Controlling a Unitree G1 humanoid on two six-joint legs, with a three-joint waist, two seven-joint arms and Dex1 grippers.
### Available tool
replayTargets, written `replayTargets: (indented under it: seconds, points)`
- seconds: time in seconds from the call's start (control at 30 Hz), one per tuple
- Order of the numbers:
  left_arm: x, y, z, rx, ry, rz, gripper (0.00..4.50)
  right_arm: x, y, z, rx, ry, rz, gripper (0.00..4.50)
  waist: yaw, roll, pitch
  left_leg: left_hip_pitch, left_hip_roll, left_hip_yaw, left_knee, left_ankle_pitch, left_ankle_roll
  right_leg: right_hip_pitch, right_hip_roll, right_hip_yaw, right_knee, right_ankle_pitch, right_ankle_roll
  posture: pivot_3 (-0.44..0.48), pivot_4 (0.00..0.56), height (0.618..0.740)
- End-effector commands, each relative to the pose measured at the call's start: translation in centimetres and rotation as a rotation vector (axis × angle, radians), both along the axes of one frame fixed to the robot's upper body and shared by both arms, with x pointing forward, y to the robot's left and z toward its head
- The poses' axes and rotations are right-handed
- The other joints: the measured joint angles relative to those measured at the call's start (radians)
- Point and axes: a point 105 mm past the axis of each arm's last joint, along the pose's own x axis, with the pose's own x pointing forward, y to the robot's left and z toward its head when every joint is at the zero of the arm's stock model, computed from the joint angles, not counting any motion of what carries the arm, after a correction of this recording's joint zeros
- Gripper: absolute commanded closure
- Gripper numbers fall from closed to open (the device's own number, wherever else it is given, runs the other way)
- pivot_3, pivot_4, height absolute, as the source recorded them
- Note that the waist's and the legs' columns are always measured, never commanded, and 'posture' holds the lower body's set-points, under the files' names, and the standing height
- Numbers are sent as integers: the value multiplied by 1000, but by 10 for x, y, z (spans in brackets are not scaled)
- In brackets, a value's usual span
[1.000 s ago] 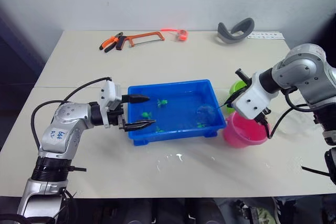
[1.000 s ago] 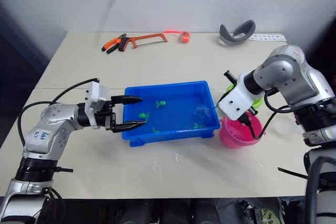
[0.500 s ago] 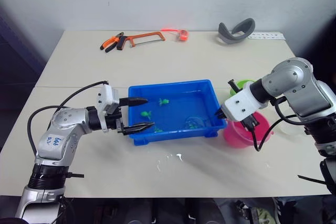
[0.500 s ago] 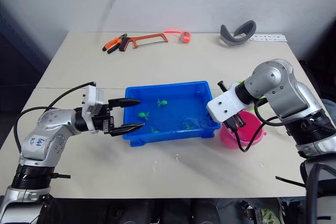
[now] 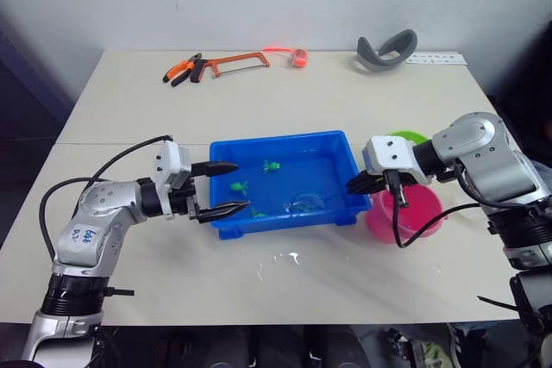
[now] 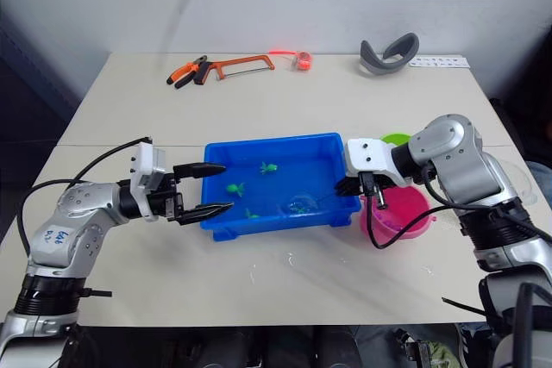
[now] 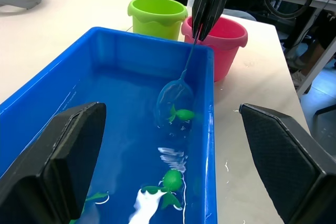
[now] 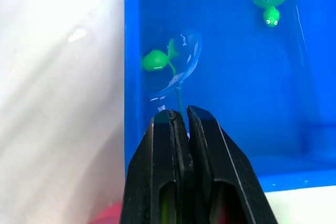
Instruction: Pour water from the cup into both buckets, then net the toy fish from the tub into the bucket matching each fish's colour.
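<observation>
The blue tub (image 5: 278,138) sits mid-table with water and several green toy fish (image 5: 271,165) in it. My right gripper (image 5: 358,184) is at the tub's right end, shut on the net's thin handle. The net (image 7: 176,97) is dipped in the water with a green fish (image 7: 184,114) at its hoop, which also appears in the right wrist view as the net (image 8: 181,59). My left gripper (image 5: 226,189) is open, its fingers at the tub's left end. The green bucket (image 5: 405,138) and pink bucket (image 5: 412,215) stand right of the tub. The clear cup (image 6: 520,177) shows partly behind my right arm.
Along the far edge lie orange pliers (image 5: 183,69), a hacksaw (image 5: 235,61), a small orange roll (image 5: 299,57) and a grey curved band (image 5: 386,49). A small puddle (image 5: 280,262) shines in front of the tub. A cable hangs from my right wrist over the pink bucket.
My right gripper has come down from above the pink bucket to the tub's right end, and the net has swept leftward through the water. My left gripper drew back slightly.
</observation>
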Motion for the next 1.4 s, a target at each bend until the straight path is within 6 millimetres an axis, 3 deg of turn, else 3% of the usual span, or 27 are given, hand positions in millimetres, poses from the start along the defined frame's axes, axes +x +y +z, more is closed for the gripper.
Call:
replayTargets:
  seconds: [0.03,0.63,0.9,1.23,1.4]
  points:
    - [-2,5,8,-6,-37,4,78,4,2,15,96,4,-45,4500,0,0,0,0,0,0,0,0,0,0,0,0,0,0,0,0,150,740]
    - [-1,5,8,-5,-46,9,78,22,-6,22,240,100,-231,4500,1,0,0,0,-1,0,0,0,0,0,-1,0,0,0,0,0,150,740]
    - [-4,7,11,-40,-59,-5,78,20,-18,39,358,159,-313,4500,-1,0,0,0,-1,0,-1,0,0,-1,-1,0,0,0,0,0,150,740]
    - [-6,7,25,-120,-75,-33,78,-15,-45,62,610,302,-479,4500,3,0,0,-1,-1,0,-1,0,0,0,-2,-1,-1,0,0,0,150,740]
    - [-4,-4,29,-143,-61,-90,78,-38,-63,73,752,354,-633,4500,7,0,0,-1,-1,-1,-2,0,0,0,-3,-1,-1,0,0,0,150,740]
